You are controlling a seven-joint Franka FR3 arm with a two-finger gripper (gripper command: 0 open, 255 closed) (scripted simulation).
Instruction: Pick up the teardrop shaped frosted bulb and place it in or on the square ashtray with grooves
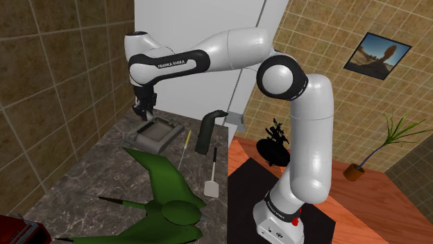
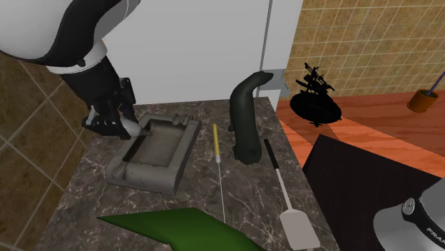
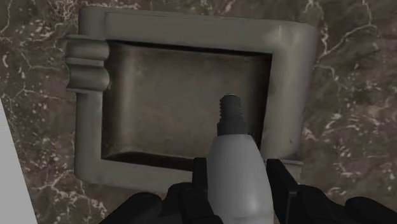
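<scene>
My black gripper (image 3: 240, 184) is shut on a frosted white teardrop bulb (image 3: 236, 168), whose screw base points out ahead of the fingers. Straight below it lies the square grey ashtray (image 3: 92, 137) with grooves in its rim, on a dark marble counter. In the second exterior view the gripper (image 2: 118, 123) holds the bulb (image 2: 131, 127) just above the ashtray's (image 2: 158, 175) far left rim. In the shoulder view the gripper (image 1: 142, 112) hangs a little above the ashtray (image 1: 164, 138).
A dark curved tube (image 2: 245, 118) stands right of the ashtray. A yellow-handled thin tool (image 2: 217, 160) and a black-handled spatula (image 2: 289, 203) lie beside it. A large green shape (image 1: 163, 190) covers the counter's near part. A black ship model (image 2: 315, 96) sits on the orange surface.
</scene>
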